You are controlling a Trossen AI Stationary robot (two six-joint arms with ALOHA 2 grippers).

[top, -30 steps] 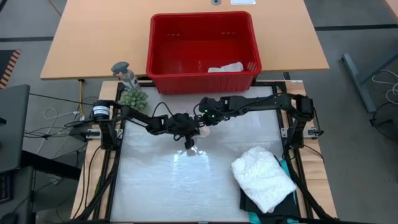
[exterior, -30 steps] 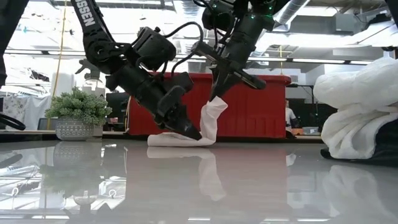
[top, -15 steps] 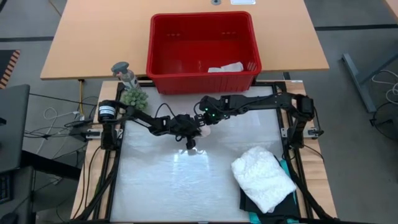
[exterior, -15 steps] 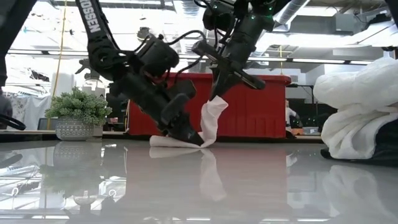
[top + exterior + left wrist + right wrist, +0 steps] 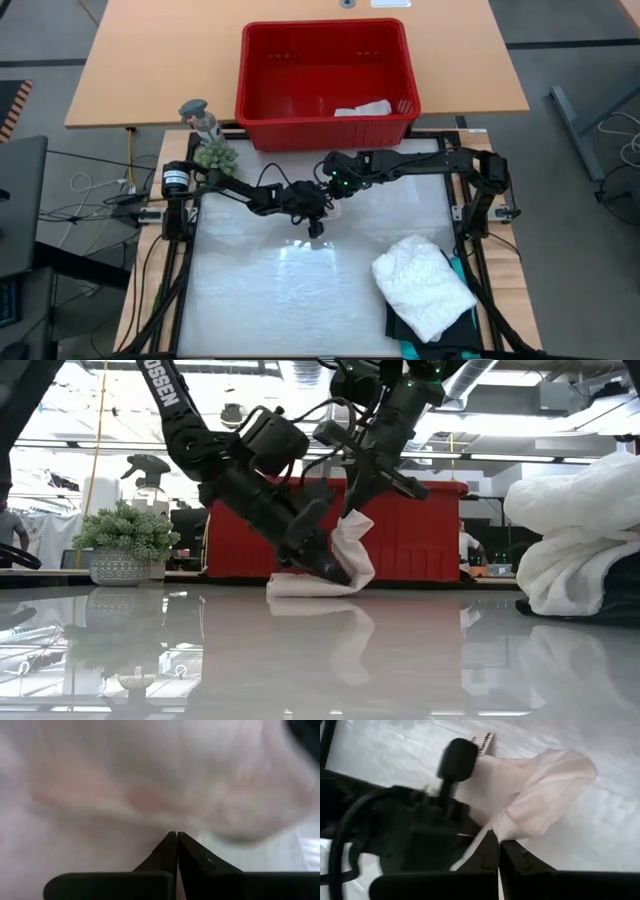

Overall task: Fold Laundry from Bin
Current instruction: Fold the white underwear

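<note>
The small white cloth (image 5: 350, 550) stands half raised at the middle of the table, toward its far edge, with its lower part flat on the table. My right gripper (image 5: 350, 512) is shut on its top. My left gripper (image 5: 343, 573) is shut, slanting down, its tips on the flat part. The red bin (image 5: 243, 70) stands beyond the far edge with another white cloth (image 5: 362, 108) lying on its floor. The white lacy top (image 5: 422, 285) lies folded at the near right, on the teal garment (image 5: 458, 268) and the black one (image 5: 400, 328). My left gripper bears down with its shut fingertips (image 5: 172, 842) on the cloth's lower part (image 5: 150, 785), which lies on the table. It comes slanting down from the table's left. Whether a layer sits between the fingers does not show. My right gripper pinches the cloth's upper end (image 5: 512, 826) between its two fingers, coming steeply from above. The cloth hangs slack and bulging below the fingers, and its lower part with the label (image 5: 485, 742) lies on the table.
A small potted plant (image 5: 213, 155) and a spray bottle (image 5: 200, 115) stand at the table's far left corner. The folded stack fills the near right corner. Bare table lies toward the near left.
My left gripper has slid toward the table's right edge, low over the table, and the cloth's flat lower part has slid along with it. The upper end in my right gripper has stayed where it was, so the cloth now bulges more.
</note>
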